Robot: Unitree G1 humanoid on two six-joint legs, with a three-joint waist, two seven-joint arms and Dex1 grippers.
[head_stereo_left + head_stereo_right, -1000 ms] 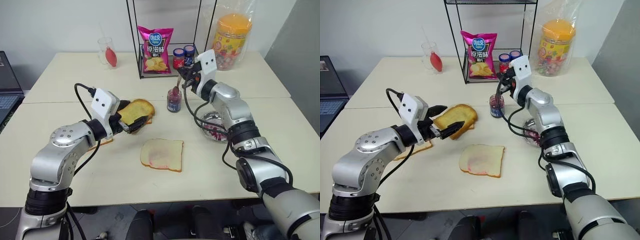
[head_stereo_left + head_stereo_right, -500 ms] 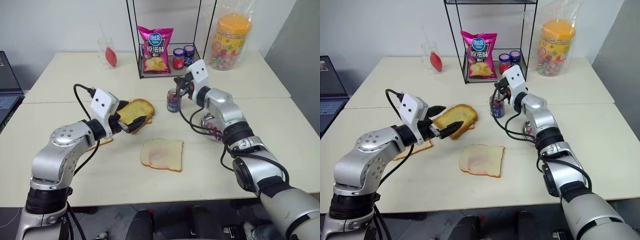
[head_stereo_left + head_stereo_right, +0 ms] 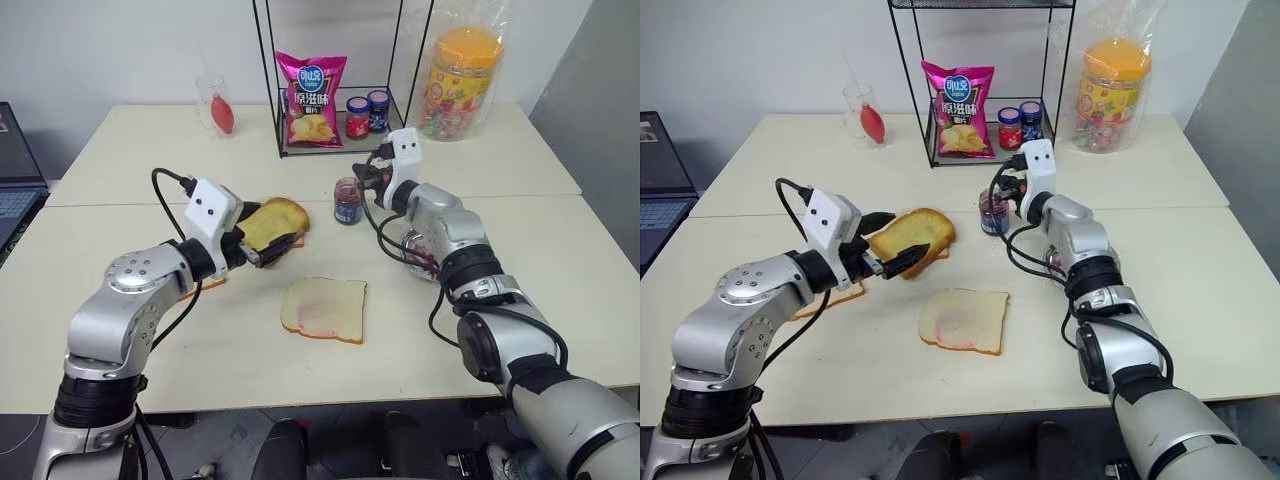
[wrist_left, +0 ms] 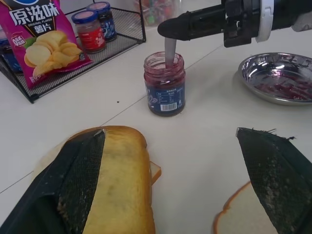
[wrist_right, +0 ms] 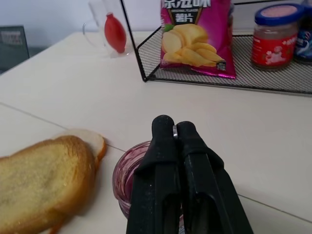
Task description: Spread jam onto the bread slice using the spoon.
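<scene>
The bread slice (image 3: 324, 309), white with a pink smear at its middle, lies flat near the table's front centre. Behind it stands the small glass jar (image 3: 348, 201) of dark red-purple jam (image 4: 165, 90). My right gripper (image 4: 165, 29) hangs level just above the jar's mouth, shut on the spoon (image 4: 170, 51). The spoon's silver handle points straight down into the jar and its bowl is hidden in the jam. My left gripper (image 3: 265, 238) stands open to the left of the bread slice, over a toasted slice (image 3: 270, 222), holding nothing.
A metal bowl (image 4: 275, 78) with red smears sits right of the jar. A wire rack (image 3: 285, 150) at the back holds a crisp bag (image 3: 312, 85) and three small jars (image 3: 357, 116). A yellow-lidded snack tub (image 3: 460, 75) stands back right, a glass (image 3: 215, 103) back left.
My right gripper has sunk towards the jar and rolled at the wrist, pushing the spoon deeper into it. The left arm has kept still.
</scene>
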